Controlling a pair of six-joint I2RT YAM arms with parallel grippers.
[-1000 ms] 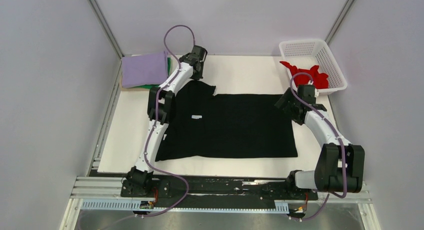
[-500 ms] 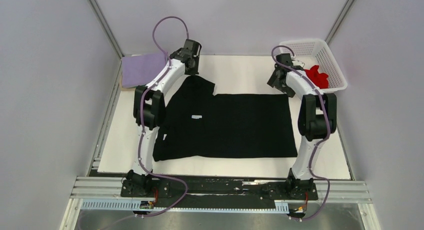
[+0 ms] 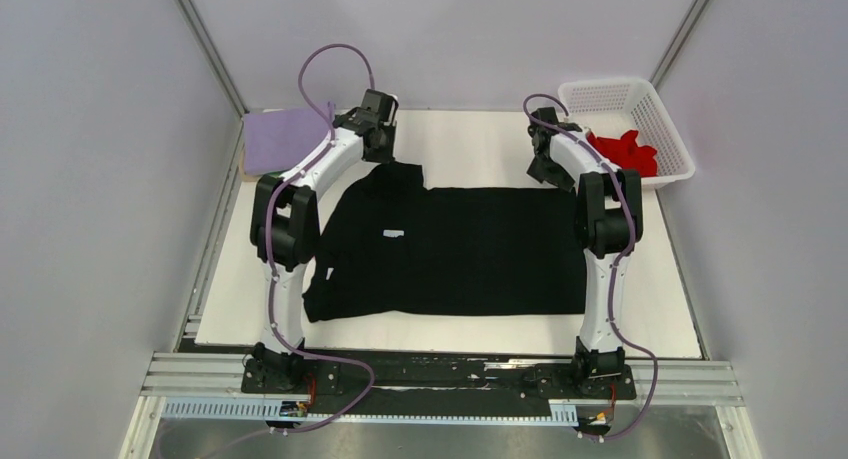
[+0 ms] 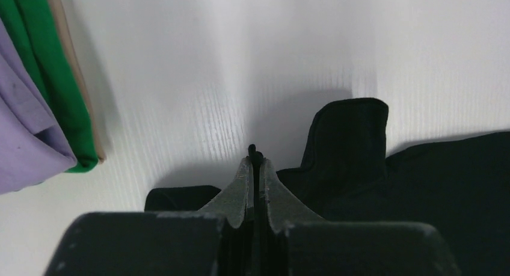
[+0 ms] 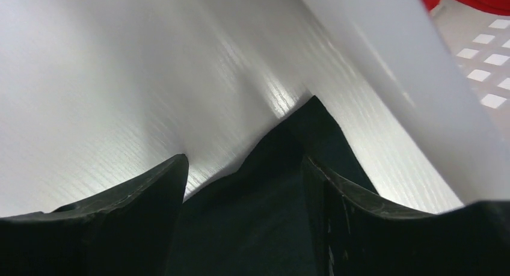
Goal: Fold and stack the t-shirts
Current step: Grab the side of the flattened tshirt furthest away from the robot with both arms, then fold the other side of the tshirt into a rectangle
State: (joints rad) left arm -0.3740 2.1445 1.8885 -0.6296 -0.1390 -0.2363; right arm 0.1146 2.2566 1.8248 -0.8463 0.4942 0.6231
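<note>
The black t-shirt (image 3: 460, 254) lies spread on the white table, its small white neck label (image 3: 393, 234) facing up. My left gripper (image 3: 384, 160) is at the shirt's far left sleeve, jaws shut on a thin fold of black cloth (image 4: 255, 151). The sleeve (image 4: 349, 138) lies just to its right. My right gripper (image 3: 544, 173) is open over the shirt's far right corner, and the black corner (image 5: 282, 168) lies between the spread fingers. A folded lilac t-shirt (image 3: 285, 139) sits on a green one (image 4: 51, 71) at the far left. A red t-shirt (image 3: 625, 151) lies in the basket.
The white lattice basket (image 3: 610, 84) stands at the far right corner, its wall (image 5: 409, 107) close beside my right gripper. The lilac and green stack (image 4: 24, 131) lies just left of my left gripper. Grey walls enclose the table (image 3: 470, 139).
The right arm has stretched toward the far side. The left gripper drew the sleeve up and back, shifting the shirt's left edge slightly outward. The right gripper swung from the right edge to the far right corner.
</note>
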